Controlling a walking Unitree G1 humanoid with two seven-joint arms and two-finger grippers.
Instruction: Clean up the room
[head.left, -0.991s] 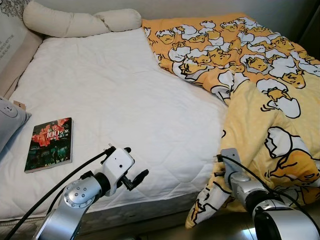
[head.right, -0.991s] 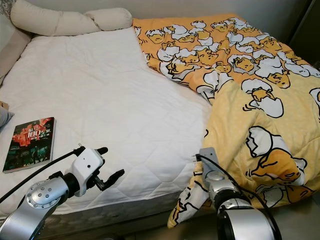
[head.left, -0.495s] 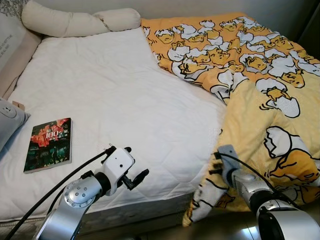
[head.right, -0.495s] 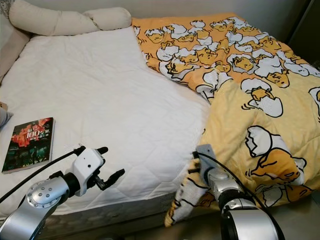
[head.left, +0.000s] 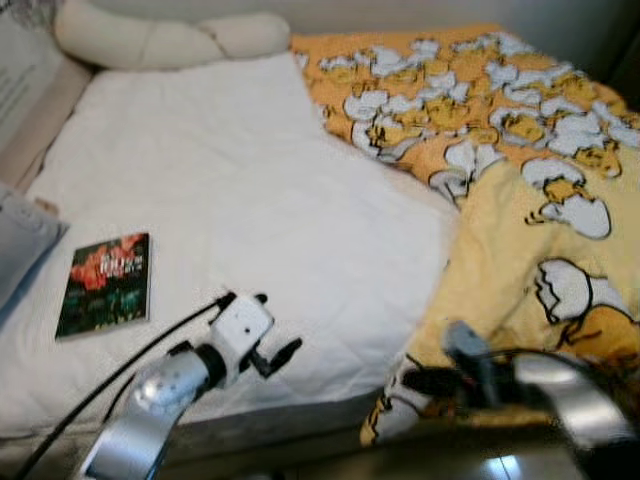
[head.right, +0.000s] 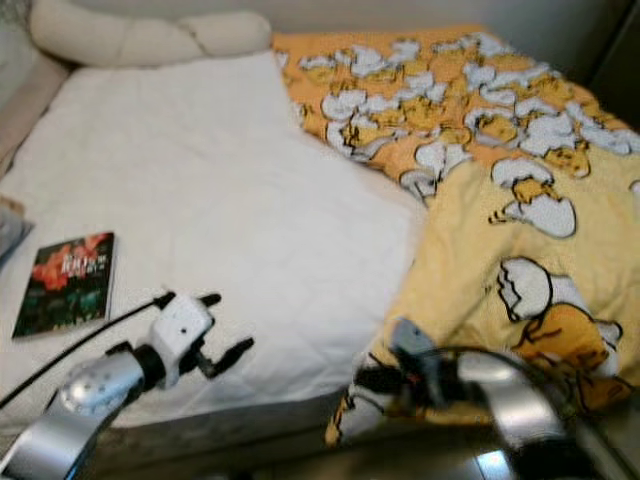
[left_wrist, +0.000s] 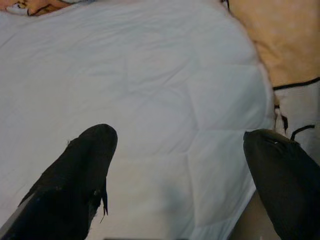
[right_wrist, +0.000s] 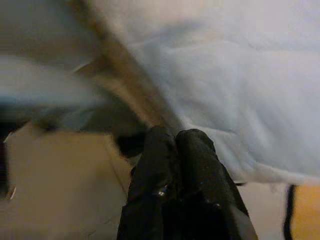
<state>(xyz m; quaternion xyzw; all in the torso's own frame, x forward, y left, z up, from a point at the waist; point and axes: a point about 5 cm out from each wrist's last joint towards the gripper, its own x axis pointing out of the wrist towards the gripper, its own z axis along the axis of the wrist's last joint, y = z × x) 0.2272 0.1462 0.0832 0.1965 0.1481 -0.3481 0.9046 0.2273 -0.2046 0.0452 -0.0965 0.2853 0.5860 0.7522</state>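
A yellow and orange duck-print blanket (head.left: 520, 200) lies bunched over the right half of the bed, and its corner (head.left: 385, 425) hangs off the front edge. My right gripper (head.left: 410, 382) is down at that hanging corner, blurred. In the right wrist view its fingers (right_wrist: 175, 137) are pressed shut, pointing at the mattress side, with a bit of blanket (right_wrist: 300, 215) beside them. My left gripper (head.left: 278, 322) hovers open over the front edge of the white mattress (head.left: 250, 180); nothing sits between its fingers (left_wrist: 90, 155). A dark book (head.left: 103, 283) lies flat at the left.
A long cream bolster (head.left: 160, 40) runs along the head of the bed. A grey pillow (head.left: 20, 250) sits at the left edge beside a padded headboard (head.left: 30, 110). Glossy floor (head.left: 490, 465) shows below the bed front.
My right arm has swung higher and more level beside the hanging blanket corner, and it now shows blurred. The camera has shifted slightly. The left arm has barely moved.
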